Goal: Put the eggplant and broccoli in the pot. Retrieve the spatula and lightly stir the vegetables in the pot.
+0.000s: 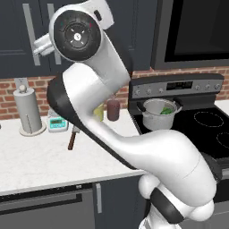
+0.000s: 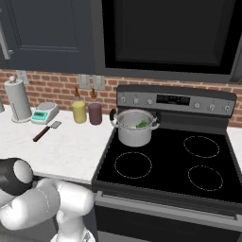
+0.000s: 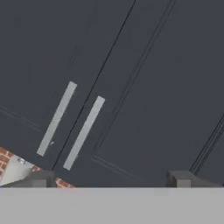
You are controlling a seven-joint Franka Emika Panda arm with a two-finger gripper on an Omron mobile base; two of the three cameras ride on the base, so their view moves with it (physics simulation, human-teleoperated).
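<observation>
The silver pot [image 1: 156, 121] [image 2: 133, 134] stands on the stove's back left burner. A green piece of broccoli [image 1: 167, 110] [image 2: 142, 125] lies inside it. The eggplant is hidden from view. The spatula [image 1: 72, 137] [image 2: 46, 131], with its dark handle and grey blade, lies flat on the white counter, left of the jars. My arm is raised high over the counter, far above the spatula. In the hand view my gripper [image 3: 111, 181] is open with nothing between its fingertips [image 3: 41, 179] and faces the dark upper cabinet doors.
On the counter stand a paper towel roll [image 1: 27, 112] [image 2: 18, 100], a small scale [image 1: 57, 123] [image 2: 45, 113], a yellow jar [image 2: 79, 111] and a maroon jar [image 1: 113, 109] [image 2: 95, 113]. The black stove [image 2: 165, 160] lies to the right. Two cabinet door handles [image 3: 56, 118] face the hand.
</observation>
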